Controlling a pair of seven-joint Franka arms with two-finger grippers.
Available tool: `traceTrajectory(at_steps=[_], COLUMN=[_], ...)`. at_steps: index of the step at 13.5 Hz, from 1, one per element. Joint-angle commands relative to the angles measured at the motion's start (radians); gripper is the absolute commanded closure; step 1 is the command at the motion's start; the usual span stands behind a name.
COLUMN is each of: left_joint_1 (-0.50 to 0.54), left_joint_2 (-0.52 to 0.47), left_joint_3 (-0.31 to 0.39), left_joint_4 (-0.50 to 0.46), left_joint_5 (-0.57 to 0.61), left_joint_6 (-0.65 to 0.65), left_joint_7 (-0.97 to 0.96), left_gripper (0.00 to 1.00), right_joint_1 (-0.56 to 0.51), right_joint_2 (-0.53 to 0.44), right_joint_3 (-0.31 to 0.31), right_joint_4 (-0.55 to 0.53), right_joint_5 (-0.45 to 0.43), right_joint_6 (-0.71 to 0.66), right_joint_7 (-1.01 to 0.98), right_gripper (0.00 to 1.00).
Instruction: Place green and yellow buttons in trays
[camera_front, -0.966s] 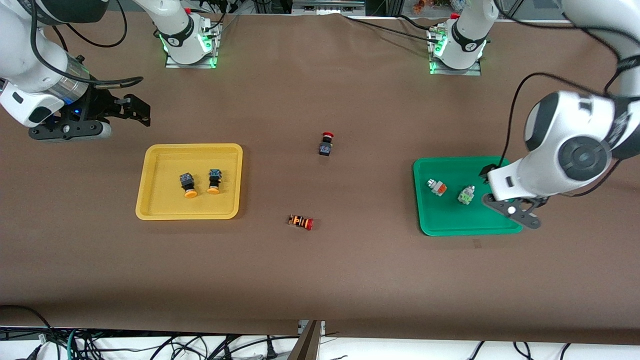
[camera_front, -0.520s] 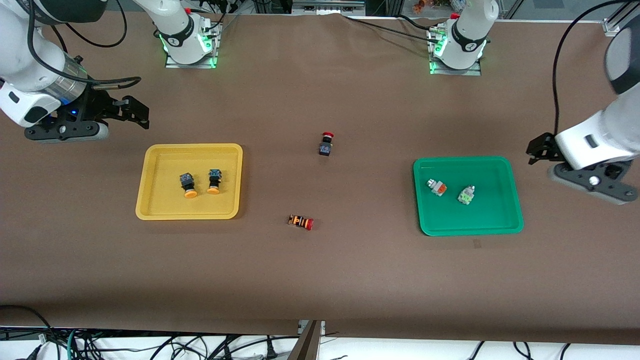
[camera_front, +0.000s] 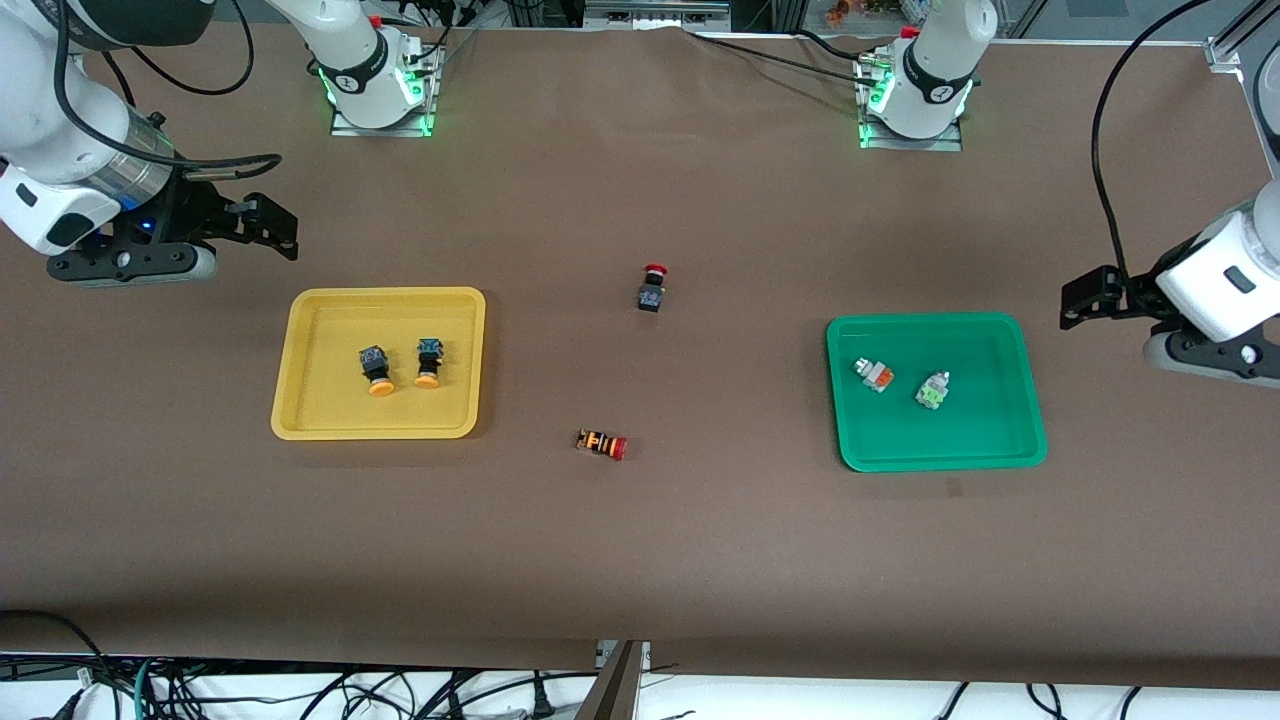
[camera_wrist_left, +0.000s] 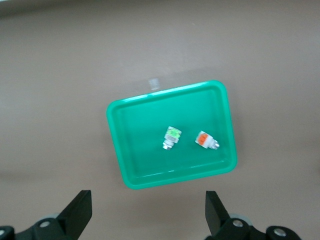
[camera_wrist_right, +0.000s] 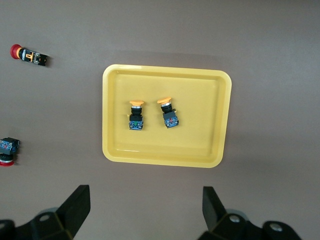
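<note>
**Four buttons in two trays, both grippers wide apart**

Nearest the front camera we see the orange-striped button with a red cap (camera_front: 602, 444) lying on its side on the brown table cover (camera_front: 640, 560), between the two trays.

Next comes the shallow green plastic tray (camera_front: 1030, 440) toward the left arm's end. In it lie two pale silver-bodied buttons, apart from each other: the green-faced button (camera_front: 932, 390) and the orange-faced button (camera_front: 874, 374).

Level with it, toward the right arm's end, sits the shallow yellow plastic tray (camera_front: 300, 425). It holds two black-bodied buttons with round yellow-orange caps (camera_front: 377, 369) (camera_front: 430, 361), side by side, caps pointing toward the front camera.

Farther off, the black-bodied button with a red cap (camera_front: 653, 288) lies on the bare cover between the trays.

The left gripper (camera_wrist_left: 147, 212) hangs over the table just off the green tray's edge, fingers spread wide and holding nothing. The right gripper (camera_wrist_right: 145, 210) hangs over the table near the yellow tray's corner, fingers likewise spread and empty.
</note>
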Motion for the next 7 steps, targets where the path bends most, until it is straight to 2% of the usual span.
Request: traceTrajectory(at_steps=[1, 7], left_joint_1=[-0.092, -0.097], left_joint_2=[-0.177, -0.174], left_joint_3=[0.102, 0.100], left_joint_4=[-0.227, -0.235], left_joint_5=[-0.020, -0.018], left_joint_6=[0.107, 0.097], left_joint_7=[-0.023, -0.026], left_gripper=[0.00, 0.00], right_joint_1=[-0.001, -0.001], right_joint_2=[0.001, 0.003], right_joint_3=[0.003, 0.001], right_joint_4=[0.015, 0.015], right_joint_5=[-0.003, -0.001], right_joint_6=[-0.004, 0.002], right_joint_7=[0.011, 0.011], right_gripper=[0.01, 0.01])
